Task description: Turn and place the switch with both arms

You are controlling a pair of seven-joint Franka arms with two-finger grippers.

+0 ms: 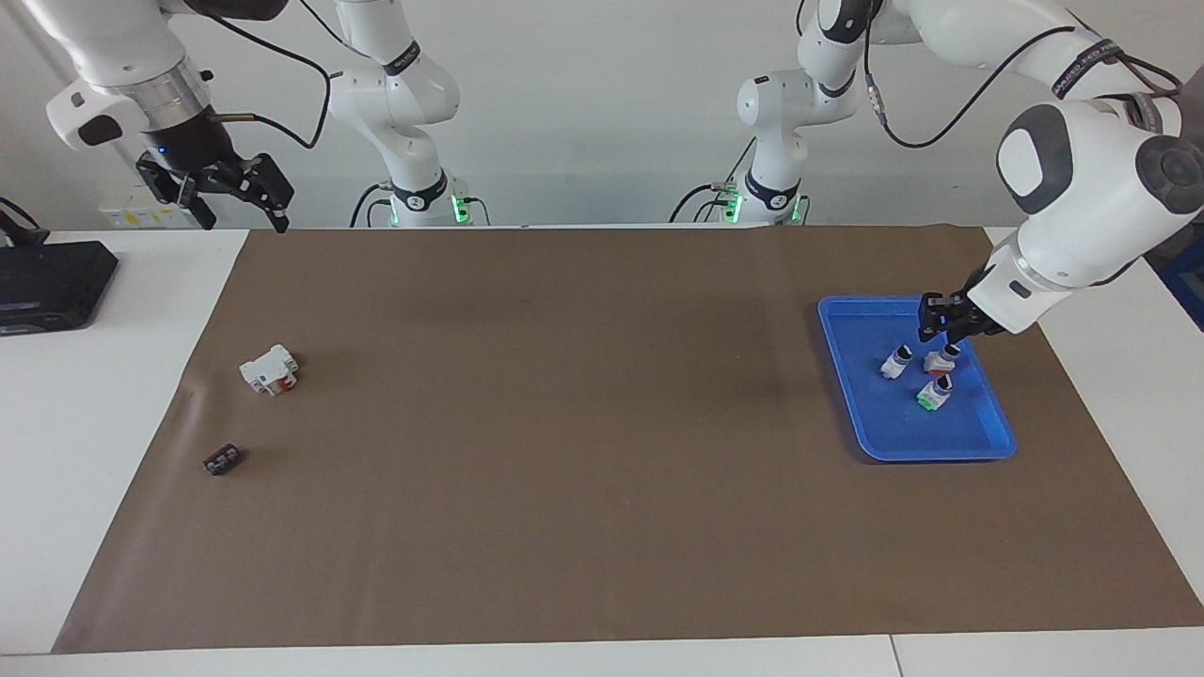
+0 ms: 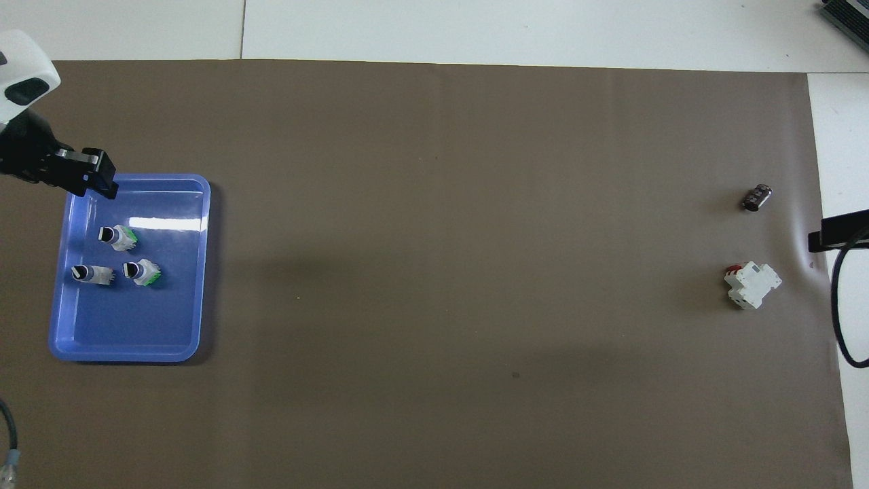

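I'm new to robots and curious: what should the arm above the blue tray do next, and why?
Probably draw the left gripper back, away from the tray: it hangs empty over the tray where the switch already lies. The right gripper waits open.
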